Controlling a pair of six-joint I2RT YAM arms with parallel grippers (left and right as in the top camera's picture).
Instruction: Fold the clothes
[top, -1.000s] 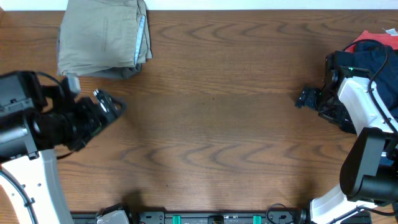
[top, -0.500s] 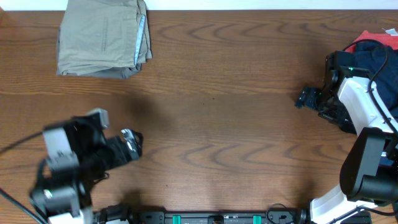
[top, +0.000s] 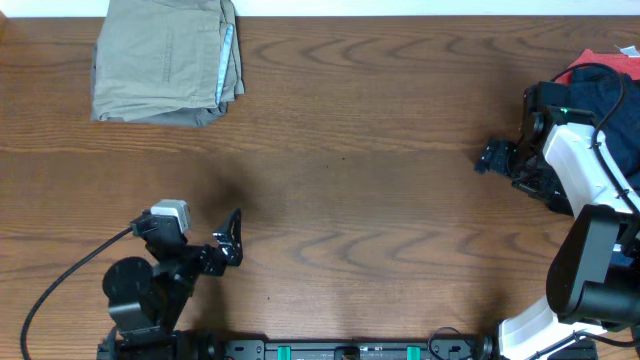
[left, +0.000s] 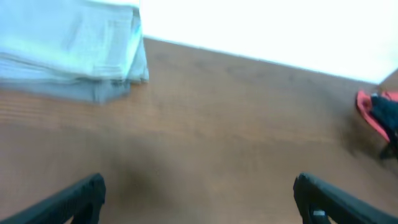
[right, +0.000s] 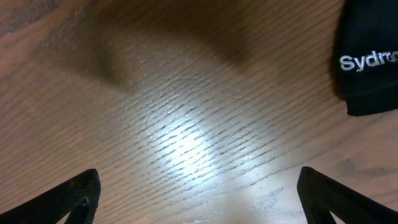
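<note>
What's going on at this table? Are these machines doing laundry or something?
Pretty much: two robot arms are folding clothes, though at this moment neither holds anything. A stack of grey and light blue clothes lies neatly folded at the far left corner of the table. A pile of navy and red clothes sits unfolded at the right edge. The left hand is open near the front edge, well away from the stack. The right hand is open over bare wood, not far from the pile.
</note>
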